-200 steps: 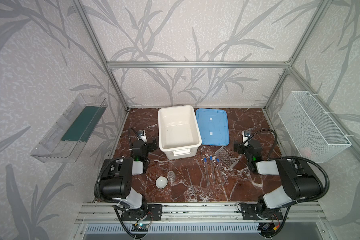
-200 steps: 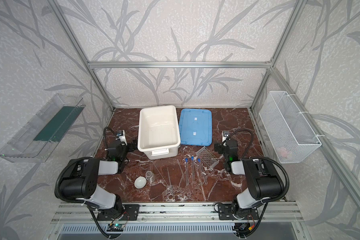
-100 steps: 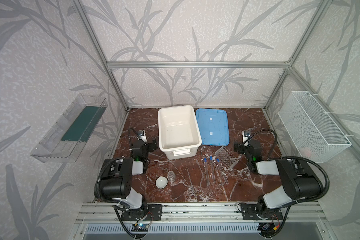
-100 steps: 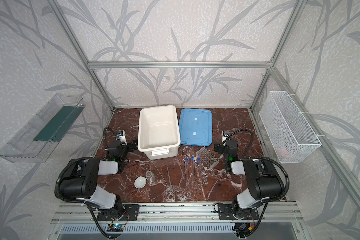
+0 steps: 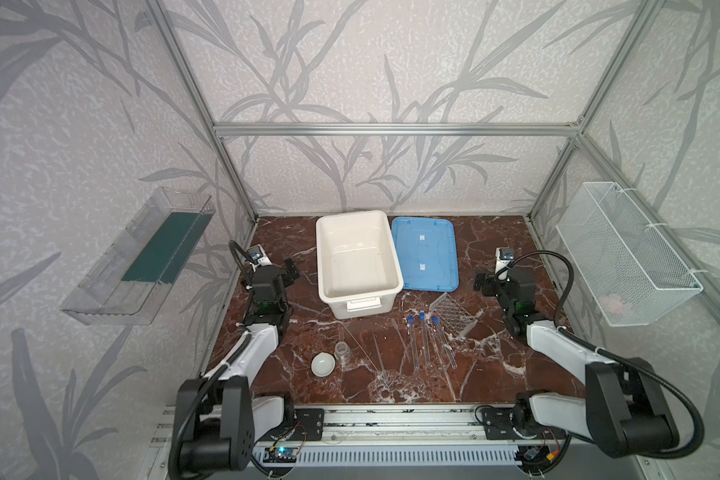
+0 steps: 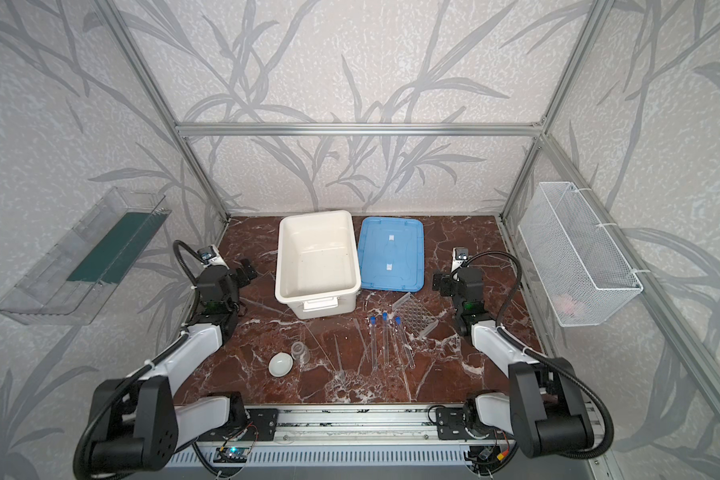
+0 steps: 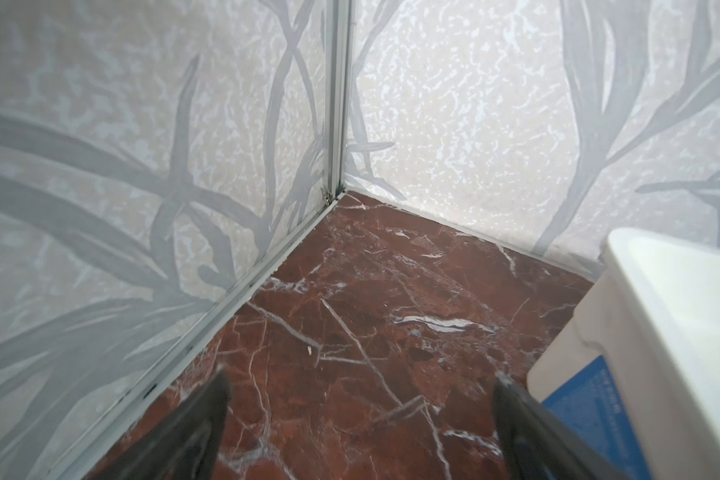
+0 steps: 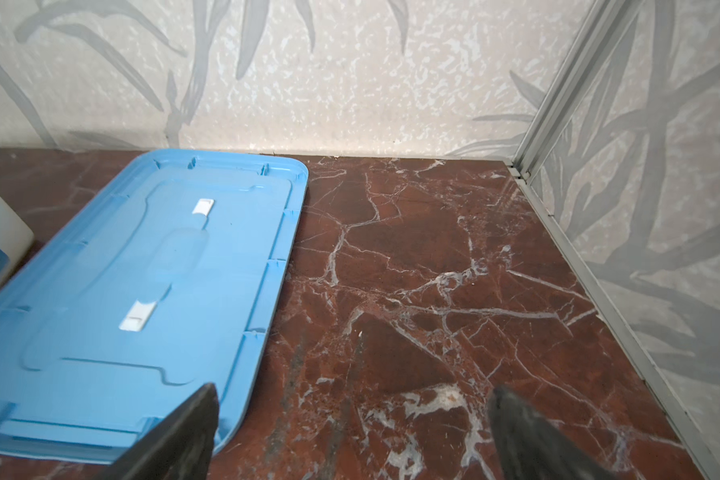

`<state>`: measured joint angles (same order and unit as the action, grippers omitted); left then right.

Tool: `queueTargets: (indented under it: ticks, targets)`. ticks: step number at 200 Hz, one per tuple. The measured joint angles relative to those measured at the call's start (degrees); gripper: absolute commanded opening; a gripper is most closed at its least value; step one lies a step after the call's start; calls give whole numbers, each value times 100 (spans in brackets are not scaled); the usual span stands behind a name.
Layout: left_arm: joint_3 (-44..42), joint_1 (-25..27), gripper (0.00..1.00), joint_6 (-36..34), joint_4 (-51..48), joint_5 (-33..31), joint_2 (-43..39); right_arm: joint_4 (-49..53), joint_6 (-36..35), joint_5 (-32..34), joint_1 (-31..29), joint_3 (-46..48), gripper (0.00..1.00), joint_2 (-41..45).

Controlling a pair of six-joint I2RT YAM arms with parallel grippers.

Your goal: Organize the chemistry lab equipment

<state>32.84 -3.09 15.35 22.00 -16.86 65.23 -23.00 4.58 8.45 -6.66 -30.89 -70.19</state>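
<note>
Nearest the front rail, on the red-brown marble tabletop (image 5: 495, 365), left of centre: small white round dish (image 5: 323, 364), with small clear jar (image 5: 342, 352) upright just beside it, a little farther back and to the right. Right of those, thin clear rods (image 5: 380, 360) scattered flat on the marble, mostly pointing front to back. Next to the right, three long clear tubes with blue caps (image 5: 424, 340) lying side by side, caps toward the back, the rightmost slanted. Just behind and right of the caps, clear perforated rack (image 5: 454, 311), set askew to the tubes. Farther back on the left, left gripper (image 5: 290, 271) raised well above bare marble, between the side wall and the tub; in the left wrist view, dark fingers (image 7: 202, 424) spread wide apart, gripping nothing. Opposite, right gripper (image 5: 480, 283) just right of the lid, fingers (image 8: 184, 432) likewise wide apart and holding nothing in the right wrist view. Between the two arms, big white rectangular plastic tub (image 5: 337, 308), uncovered, and close against its right side the flat light-blue plastic lid (image 5: 427, 249), both reaching almost to the back wall.
</note>
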Motion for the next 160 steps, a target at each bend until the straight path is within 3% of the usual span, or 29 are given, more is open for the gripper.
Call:
queueTargets:
  ticks: [34,74,113,160]
  targets:
    - [815,177,99,555,-1425,286,-850,1121,514,-514,2,-455,99,649]
    - [1882,708,99,935,-2726,1139,-1497,2634,780,-1762,2,-1091,99,957]
    - [2688,2203,99,1150,-3746,1589,-1550,3703,1008,-2651,0,-1589,99,1303]
    - [3051,4015,96,1482,-4658,1499,-1003,4623,1239,-3381,0,-1928,99,1639]
